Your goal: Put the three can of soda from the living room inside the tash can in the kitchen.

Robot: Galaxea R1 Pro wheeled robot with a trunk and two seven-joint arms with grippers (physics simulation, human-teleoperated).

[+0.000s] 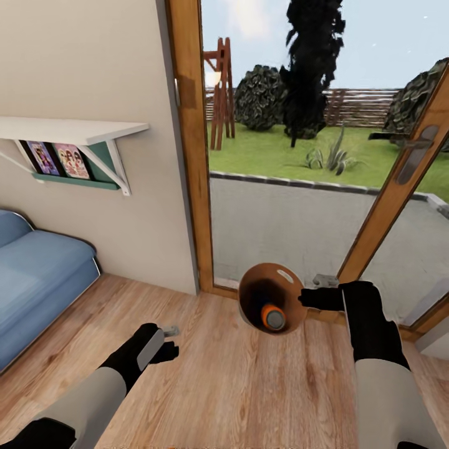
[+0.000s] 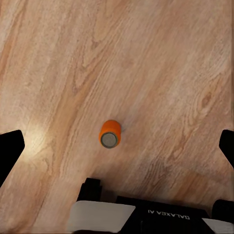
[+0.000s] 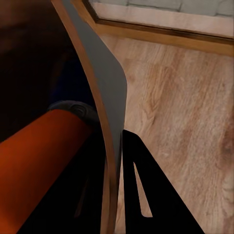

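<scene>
1. Left gripper (image 1: 167, 340): fingers spread wide, empty, hovering over wood floor (image 1: 218, 386); loose soda can (image 2: 110, 134) standing directly below.
2. Trash can (image 1: 272, 305): held tilted at centre-right near glass door (image 1: 293, 206), two cans inside (image 1: 272, 317).
3. Right gripper (image 1: 307, 298): clamped on bin rim.
4. Step in hand, by judgement: collecting cans. Next: lower left gripper, close on floor can.

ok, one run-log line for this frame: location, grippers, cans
location: living room by glass doors | right gripper: shut on trash can rim, two soda cans inside | left gripper: open, empty | third soda can: on floor
</scene>
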